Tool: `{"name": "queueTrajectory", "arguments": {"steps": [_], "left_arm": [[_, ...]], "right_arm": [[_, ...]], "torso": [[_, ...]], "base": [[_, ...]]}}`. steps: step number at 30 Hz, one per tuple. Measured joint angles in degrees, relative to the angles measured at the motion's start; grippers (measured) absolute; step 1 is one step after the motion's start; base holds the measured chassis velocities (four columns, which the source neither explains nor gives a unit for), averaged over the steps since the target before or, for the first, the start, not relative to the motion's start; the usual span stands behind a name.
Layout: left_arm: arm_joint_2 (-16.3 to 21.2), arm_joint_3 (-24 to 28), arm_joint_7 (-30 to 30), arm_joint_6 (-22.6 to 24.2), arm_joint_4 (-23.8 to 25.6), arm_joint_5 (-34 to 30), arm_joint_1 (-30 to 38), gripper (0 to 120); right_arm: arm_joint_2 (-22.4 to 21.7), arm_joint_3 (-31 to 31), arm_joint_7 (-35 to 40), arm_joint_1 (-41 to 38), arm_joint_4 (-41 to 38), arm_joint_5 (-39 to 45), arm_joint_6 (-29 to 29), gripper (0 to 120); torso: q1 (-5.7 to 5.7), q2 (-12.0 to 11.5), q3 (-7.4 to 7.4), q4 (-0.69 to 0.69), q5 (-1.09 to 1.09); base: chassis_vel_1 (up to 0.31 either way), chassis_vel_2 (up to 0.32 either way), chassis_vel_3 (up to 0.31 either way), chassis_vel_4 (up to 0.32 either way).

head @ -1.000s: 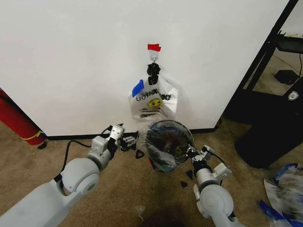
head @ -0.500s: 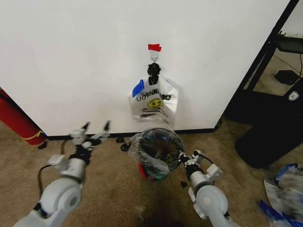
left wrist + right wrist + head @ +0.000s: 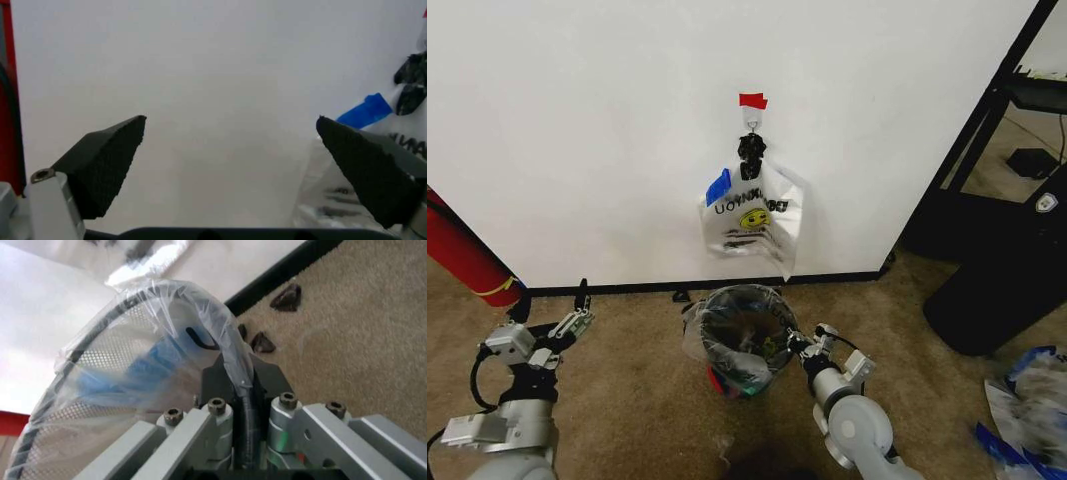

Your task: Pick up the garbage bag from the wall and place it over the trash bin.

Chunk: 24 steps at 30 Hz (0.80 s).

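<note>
- Right gripper (image 3: 792, 343): jaws clamped on the garbage bag (image 3: 697, 335) at the trash bin (image 3: 742, 340) rim, 3 o'clock side.
- Left gripper (image 3: 552, 315): jaws wide, at 9 o'clock, well apart from the bin.

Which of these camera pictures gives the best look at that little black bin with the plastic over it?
The head view: it shows the whole trash bin on the carpet below the wall hook, with the garbage bag draped over its rim. The right wrist view shows part of the mesh rim under film, close up. The left wrist view faces the wall instead.
</note>
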<state>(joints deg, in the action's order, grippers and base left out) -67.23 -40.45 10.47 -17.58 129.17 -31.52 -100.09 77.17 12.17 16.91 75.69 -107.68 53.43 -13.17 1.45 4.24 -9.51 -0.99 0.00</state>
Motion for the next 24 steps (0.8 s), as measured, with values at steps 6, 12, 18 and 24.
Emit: {"name": "queueTrajectory", "arguments": {"steps": [6, 12, 18, 24], "left_arm": [[0.80, 0.89, 0.29, 0.23, -0.07, 0.57, 0.44, 100], [1.15, 1.90, 0.39, 0.58, 0.00, 0.95, 0.83, 100], [1.48, 3.52, 0.46, 1.21, -0.23, 1.62, 1.69, 100], [1.60, 4.38, 0.76, 1.84, -0.53, 2.55, 2.38, 100]], "right_arm": [[0.26, 0.09, -0.68, 0.32, 1.51, -1.35, -0.22, 13], [0.32, 0.21, -0.91, 0.86, 1.61, -2.78, 0.35, 33], [0.11, -0.04, -2.94, 2.16, 0.45, -4.41, 2.11, 60], [-0.07, -0.58, -4.71, 2.45, -0.75, -5.27, 4.52, 81]], "torso": [[0.00, 0.00, 0.00, 0.00, 0.01], [0.00, 0.00, 0.00, 0.01, -0.01], [0.00, 0.00, 0.00, 0.01, 0.00], [0.00, 0.00, 0.00, 0.01, 0.00]], "base": [[0.000, 0.000, 0.000, 0.000], [0.000, 0.000, 0.000, 0.000], [0.000, 0.000, 0.000, 0.000], [0.000, 0.000, 0.000, 0.000]]}}
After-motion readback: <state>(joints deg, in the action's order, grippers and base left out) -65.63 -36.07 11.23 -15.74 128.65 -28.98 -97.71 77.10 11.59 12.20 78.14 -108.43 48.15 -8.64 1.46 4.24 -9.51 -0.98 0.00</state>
